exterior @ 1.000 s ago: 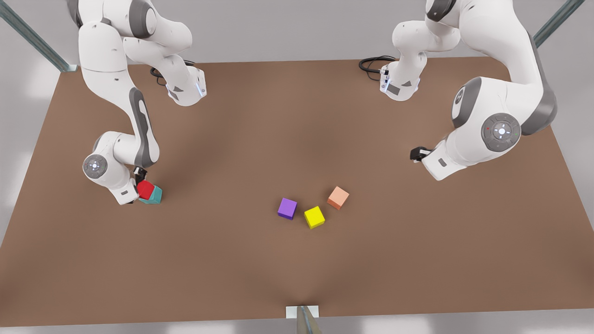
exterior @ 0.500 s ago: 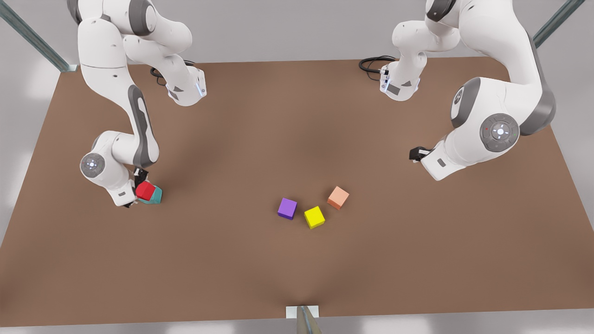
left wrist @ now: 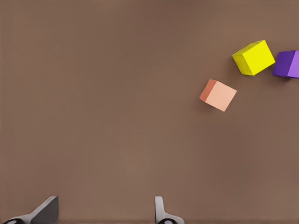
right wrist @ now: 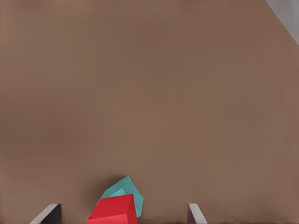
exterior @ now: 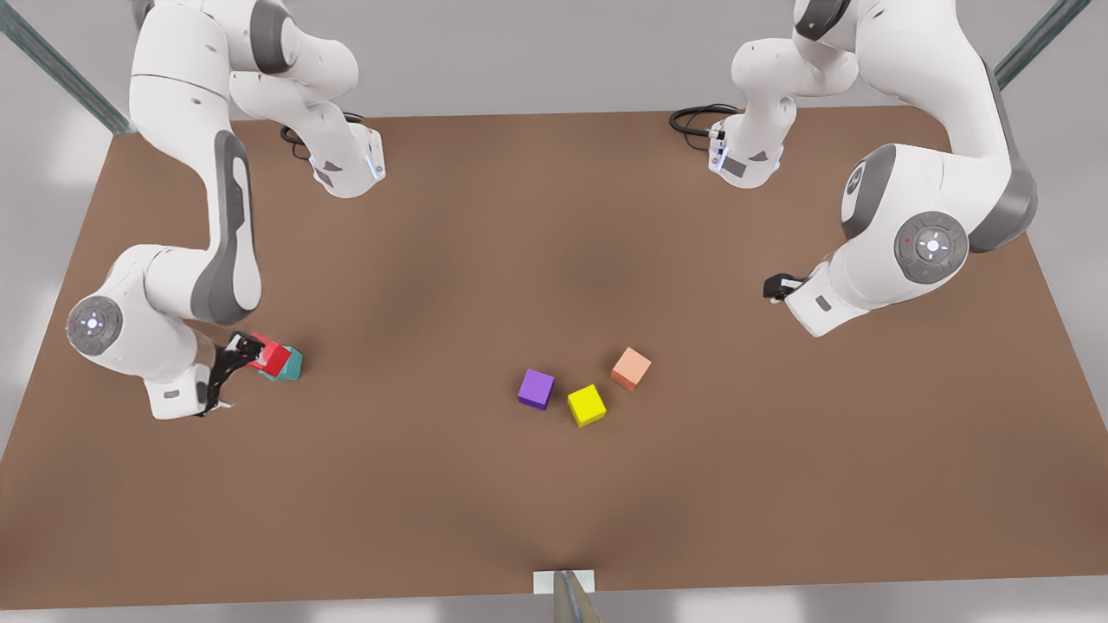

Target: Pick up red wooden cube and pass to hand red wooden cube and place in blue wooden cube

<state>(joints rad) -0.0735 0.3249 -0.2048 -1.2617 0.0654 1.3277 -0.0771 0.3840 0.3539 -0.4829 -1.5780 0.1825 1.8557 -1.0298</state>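
The right pincer [exterior: 238, 359], at the front view's left edge of the desk [exterior: 554, 484], has drawn back from where it stood a second ago: then it was closed over the red wooden cube [exterior: 273, 356], now its fingers [right wrist: 49, 213] stand spread with the cube loose between them, released. The red wooden cube rests tilted on top of the blue wooden cube [exterior: 290, 365], touching it, and both sit just beside the pincer's tips; the arm's elbow and wrist have swung outward toward the front view's left since the earlier frames. The left pincer [exterior: 776, 287], on the front view's right, waits above the desk with its fingers [left wrist: 46, 212] apart and holding nothing, much as before. The purple cube [exterior: 537, 388], yellow cube [exterior: 587, 405] and salmon cube [exterior: 631, 369] lie unmoved near the desk's middle.
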